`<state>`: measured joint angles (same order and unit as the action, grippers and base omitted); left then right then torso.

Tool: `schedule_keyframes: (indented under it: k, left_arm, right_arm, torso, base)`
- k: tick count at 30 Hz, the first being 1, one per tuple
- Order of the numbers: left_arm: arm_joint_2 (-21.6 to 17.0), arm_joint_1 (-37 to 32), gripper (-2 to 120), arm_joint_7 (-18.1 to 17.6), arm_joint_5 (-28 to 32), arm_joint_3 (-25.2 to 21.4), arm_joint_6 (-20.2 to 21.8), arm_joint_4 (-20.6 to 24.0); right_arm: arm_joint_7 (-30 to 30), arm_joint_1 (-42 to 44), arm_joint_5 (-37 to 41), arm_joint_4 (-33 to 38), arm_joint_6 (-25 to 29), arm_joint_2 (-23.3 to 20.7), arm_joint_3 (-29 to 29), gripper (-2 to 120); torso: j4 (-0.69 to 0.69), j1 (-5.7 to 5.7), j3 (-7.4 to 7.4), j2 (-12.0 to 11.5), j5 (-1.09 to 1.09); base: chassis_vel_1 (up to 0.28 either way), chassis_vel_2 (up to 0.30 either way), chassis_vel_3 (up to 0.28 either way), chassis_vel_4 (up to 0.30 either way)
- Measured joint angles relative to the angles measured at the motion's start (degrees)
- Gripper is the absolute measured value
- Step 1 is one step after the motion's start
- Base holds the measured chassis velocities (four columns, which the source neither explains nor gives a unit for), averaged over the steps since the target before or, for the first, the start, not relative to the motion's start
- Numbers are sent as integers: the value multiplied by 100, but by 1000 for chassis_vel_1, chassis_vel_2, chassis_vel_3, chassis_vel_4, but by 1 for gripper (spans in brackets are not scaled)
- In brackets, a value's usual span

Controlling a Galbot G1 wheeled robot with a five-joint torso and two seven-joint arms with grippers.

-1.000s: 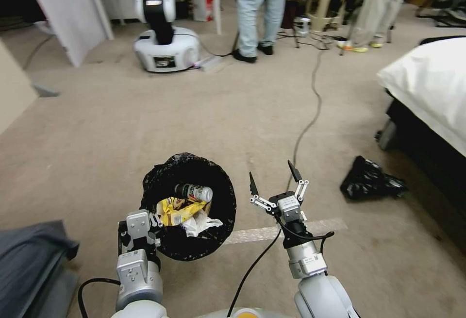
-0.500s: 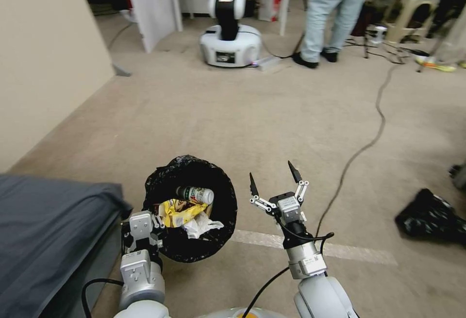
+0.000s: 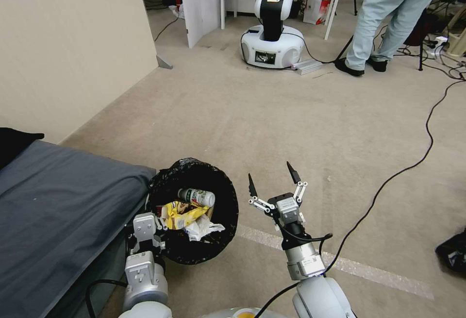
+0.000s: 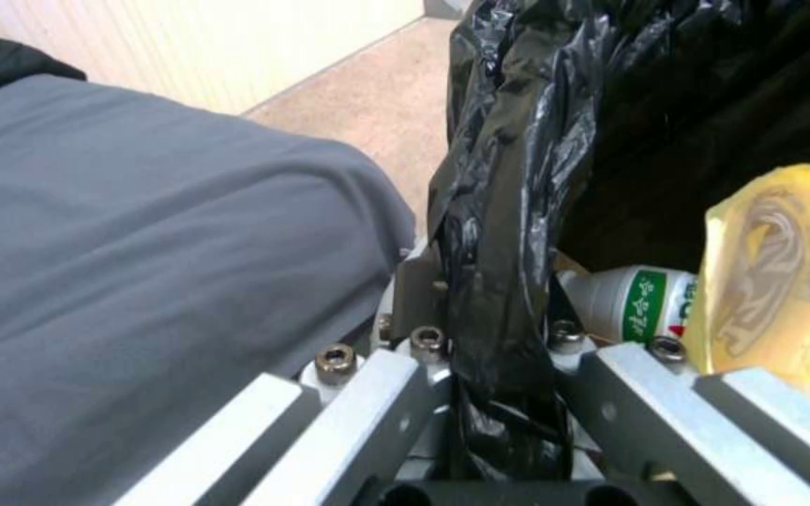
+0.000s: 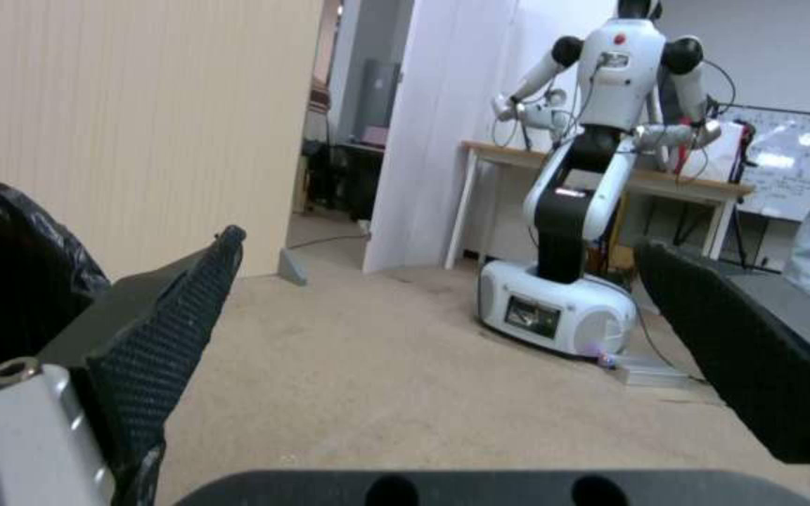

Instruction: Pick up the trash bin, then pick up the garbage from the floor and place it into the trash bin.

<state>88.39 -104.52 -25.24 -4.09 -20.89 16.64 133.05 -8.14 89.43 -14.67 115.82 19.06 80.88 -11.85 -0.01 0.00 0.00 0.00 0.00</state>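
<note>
The trash bin (image 3: pixel 221 240), lined with a crinkly black bag, hangs just above the floor (image 3: pixel 291 119) in front of me. My left gripper (image 3: pixel 154 226) is shut on its near rim, and the left wrist view shows the liner (image 4: pixel 503 211) pinched between the fingers. Garbage lies inside the bin: a small bottle (image 3: pixel 196 196) (image 4: pixel 635 302), a yellow wrapper (image 3: pixel 182 212) (image 4: pixel 775 260) and a white tissue (image 3: pixel 203 225). My right gripper (image 3: pixel 273 182) (image 5: pixel 443 316) hovers open beside the bin on its right, holding nothing.
A grey-covered bed (image 3: pixel 58 201) (image 4: pixel 143 246) lies close on the left, touching the bin's side. A beige wall (image 3: pixel 73 41) stands behind it. Another robot (image 3: pixel 272 41) (image 5: pixel 583 211) and a person's legs (image 3: pixel 383 22) are far ahead. A black cable (image 3: pixel 388 177) crosses the carpet, and a black plastic bag lies at the right edge.
The whole head view has swung left: the bed and wall now take up the left side, and the black plastic bag has slid to the right edge. Both arms hold the same pose.
</note>
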Motion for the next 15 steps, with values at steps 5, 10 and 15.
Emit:
schedule_keyframes:
  k: [5,10,15]
  left_arm:
    - [-40,-1,1,-11,318,44,381,26]
    - [-83,3,1,66,782,73,885,176]
    - [-117,74,1,154,1509,93,1509,277]
  right_arm:
    - [-2,20,-21,13,17,13,0,100]
    - [-4,54,-55,11,54,18,-6,100]
    - [-6,80,-79,2,85,35,-11,100]
  torso:
    - [1,0,0,0,-1]
    - [1,0,0,0,0]
    - [2,0,0,0,0]
  base:
    - [0,0,0,0]
    - [0,0,0,0]
    - [0,0,0,0]
